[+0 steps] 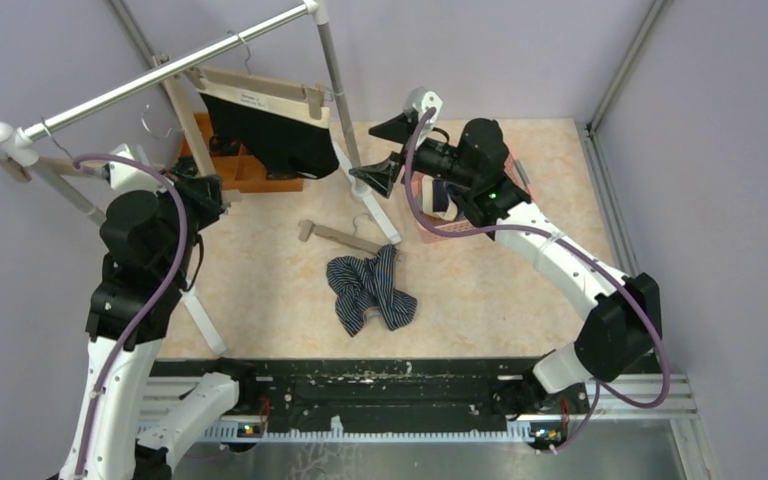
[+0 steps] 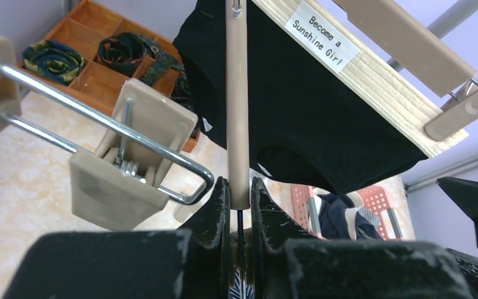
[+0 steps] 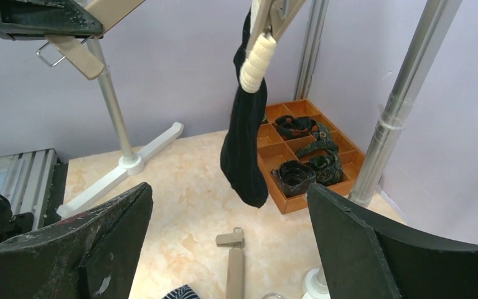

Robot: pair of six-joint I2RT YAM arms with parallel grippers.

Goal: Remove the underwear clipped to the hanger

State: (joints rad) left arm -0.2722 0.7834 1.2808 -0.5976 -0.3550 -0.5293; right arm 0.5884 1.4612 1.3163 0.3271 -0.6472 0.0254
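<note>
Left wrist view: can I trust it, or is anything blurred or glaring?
Left wrist: the waistband label on the black underwear reads sharply, no glare; the left tool, shut on the hanger bar, looms dark across the bottom edge. Top external: even light, faint shadows.

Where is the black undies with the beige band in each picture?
Top external: the black underwear hangs upper left of centre.
Left wrist: it fills the upper middle and right, behind the beige bar pinched by the left tool.
Right wrist: seen edge-on, it dangles at top centre.
Shared landmark: the orange tray shows near it in all three.
</note>
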